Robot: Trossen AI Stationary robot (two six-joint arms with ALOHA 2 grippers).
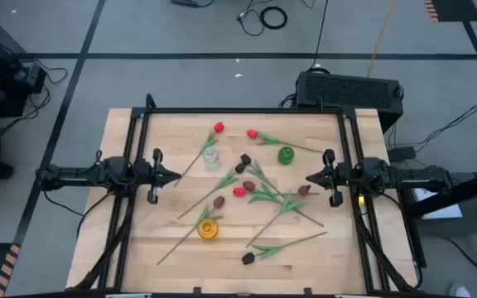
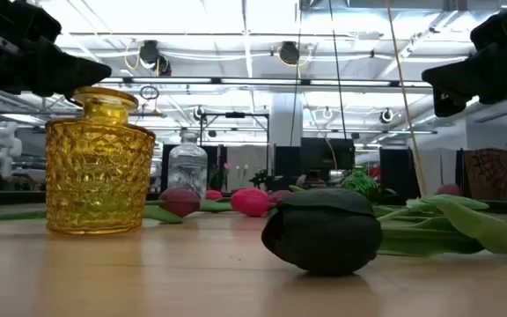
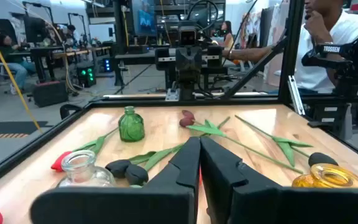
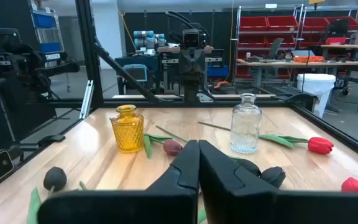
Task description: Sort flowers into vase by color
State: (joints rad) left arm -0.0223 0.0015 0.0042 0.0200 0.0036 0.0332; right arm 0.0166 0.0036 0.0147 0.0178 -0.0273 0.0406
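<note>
Flowers (image 1: 263,194) are scattered flat across the bench (image 1: 139,248) among three vases, flanked by left claw (image 1: 175,176) and right claw (image 1: 310,177), both pressed together, empty.

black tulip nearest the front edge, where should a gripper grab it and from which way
Grip the thin green stem just behind the black head, coming straight down from above. The tulip lies flat on the table, stem clear of other flowers; the head is round and soft.
</note>
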